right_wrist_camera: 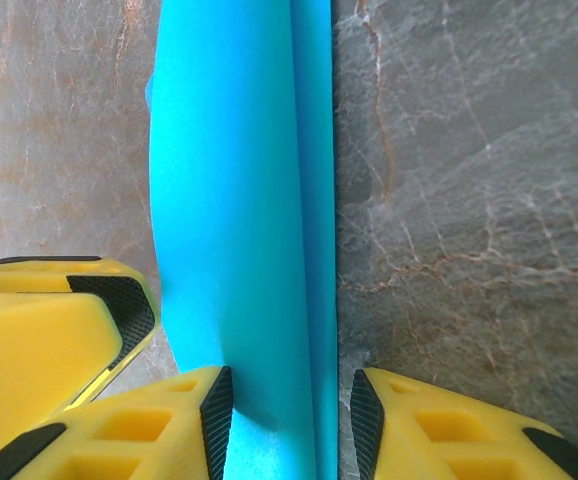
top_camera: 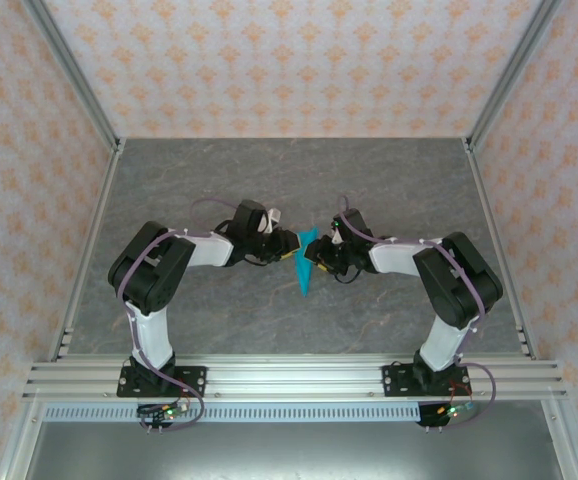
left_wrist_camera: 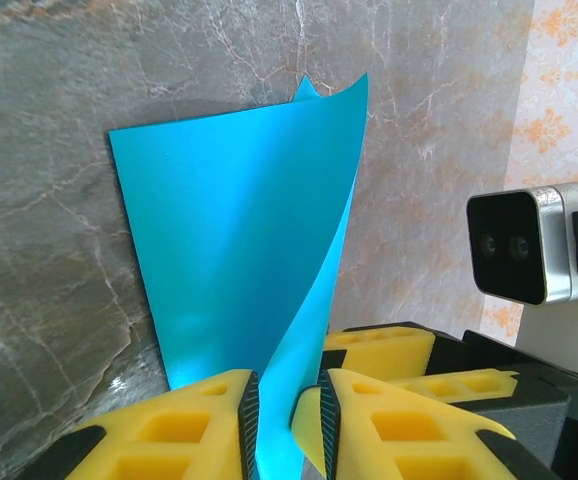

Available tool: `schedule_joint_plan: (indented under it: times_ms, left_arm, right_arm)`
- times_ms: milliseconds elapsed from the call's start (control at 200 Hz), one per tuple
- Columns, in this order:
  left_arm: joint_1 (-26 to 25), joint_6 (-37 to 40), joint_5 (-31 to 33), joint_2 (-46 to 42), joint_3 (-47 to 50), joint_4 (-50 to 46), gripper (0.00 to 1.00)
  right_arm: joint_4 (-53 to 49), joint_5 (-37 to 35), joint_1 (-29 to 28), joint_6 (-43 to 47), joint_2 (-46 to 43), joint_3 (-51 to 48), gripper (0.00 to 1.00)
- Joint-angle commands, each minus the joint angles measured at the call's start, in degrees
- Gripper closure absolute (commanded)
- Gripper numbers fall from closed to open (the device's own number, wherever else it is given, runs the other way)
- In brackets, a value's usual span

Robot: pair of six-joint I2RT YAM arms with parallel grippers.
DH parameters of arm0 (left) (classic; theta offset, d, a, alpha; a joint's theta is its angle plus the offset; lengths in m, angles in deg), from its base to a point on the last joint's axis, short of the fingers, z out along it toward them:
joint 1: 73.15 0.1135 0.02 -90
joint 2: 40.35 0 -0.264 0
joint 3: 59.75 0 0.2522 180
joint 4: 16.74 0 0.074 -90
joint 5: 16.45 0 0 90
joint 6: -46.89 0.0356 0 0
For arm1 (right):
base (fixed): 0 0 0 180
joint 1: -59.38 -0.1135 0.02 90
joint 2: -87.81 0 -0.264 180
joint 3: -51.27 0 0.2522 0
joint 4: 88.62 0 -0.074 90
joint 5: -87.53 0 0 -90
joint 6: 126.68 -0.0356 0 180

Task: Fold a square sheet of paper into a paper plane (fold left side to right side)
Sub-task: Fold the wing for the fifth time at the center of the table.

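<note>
top: narrow pointed cyan-blue paper plane (top_camera: 305,272) sits mid grey marble-look table (top_camera: 169,190), between left gripper (top_camera: 285,245) and right gripper (top_camera: 319,260) | left wrist: left claw opens around a lifted flap, guessing to carry it rightward | right wrist: right claw slightly parted, straddling the folded strip, probably steadying it

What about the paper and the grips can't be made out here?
Top view: paper folds too small, partly covered by left end effector and right end effector.
Left wrist: raised flap hides the layers behind it; near edge cut off by the frame.
Right wrist: whether the pads clamp the paper; contact cut off at the bottom.
</note>
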State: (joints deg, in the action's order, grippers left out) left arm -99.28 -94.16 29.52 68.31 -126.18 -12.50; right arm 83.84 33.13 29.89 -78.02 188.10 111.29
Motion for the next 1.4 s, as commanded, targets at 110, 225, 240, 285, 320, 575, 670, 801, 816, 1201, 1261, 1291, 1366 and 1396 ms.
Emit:
schedule_joint_plan:
  times_ms: [110, 225, 240, 285, 320, 575, 670, 801, 816, 1201, 1261, 1291, 1366, 1396]
  left_arm:
    - [0.1, 1.1, 0.1, 0.4, -1.1, -0.7, 0.69]
    - [0.1, 1.3, 0.1, 2.0, -1.3, -1.2, 0.69]
    - [0.1, 1.3, 0.0, 2.1, -1.4, -1.2, 0.68]
    - [0.2, 1.1, -0.3, 2.4, -1.5, -1.1, 0.69]
    - [0.1, 0.9, -0.7, 2.8, -1.6, -0.7, 0.69]
    - [0.0, -0.5, -3.2, 4.3, -1.6, 2.4, 0.7]
    - [0.1, -0.7, -3.7, 4.3, -1.6, 2.9, 0.72]
    - [0.1, -0.8, -4.1, 4.1, -1.7, 3.2, 0.76]
    - [0.0, -0.7, -4.1, 4.1, -1.7, 3.2, 0.76]
    - [0.0, 2.2, -1.7, 2.1, -2.2, -1.0, 0.96]
    - [0.1, 2.3, -1.6, 2.2, -2.3, -1.2, 0.97]
    - [0.0, 2.4, -1.6, 2.3, -2.3, -1.3, 0.98]
    - [0.0, 2.5, -1.5, 2.3, -2.3, -1.3, 0.98]
    - [0.1, 2.6, -1.4, 2.3, -2.3, -1.3, 0.98]
  right_arm:
    - [-1.8, -2.6, -0.9, 1.4, 4.5, -1.0, 0.6]
    - [-1.8, -2.6, -1.0, 1.4, 4.5, -1.0, 0.6]
    - [-1.8, -2.6, -0.9, 1.4, 4.5, -1.0, 0.6]
    - [-1.8, -2.6, -0.9, 1.4, 4.6, -0.9, 0.6]
    - [-1.8, -2.6, -1.0, 1.4, 4.6, -0.9, 0.6]
    - [-1.8, -2.5, -1.0, 1.4, 4.9, -0.6, 0.6]
    - [-1.8, -2.4, -1.1, 1.4, 5.1, -0.5, 0.6]
    - [-2.0, -2.5, -1.5, 1.4, 5.4, -0.1, 0.6]
    - [-2.0, -2.5, -1.6, 1.4, 5.5, 0.0, 0.6]
    - [-1.4, -0.5, -0.5, 1.7, 0.8, 1.0, 0.57]
    - [-1.2, 0.1, 0.6, 1.8, -1.0, 1.5, 0.56]
    - [-1.2, 0.2, 1.2, 1.9, -1.8, 1.7, 0.55]
    - [-1.0, 0.8, 2.8, 1.8, -3.2, 2.7, 0.52]
    - [-1.1, 0.9, 3.5, 1.8, -3.5, 3.2, 0.51]
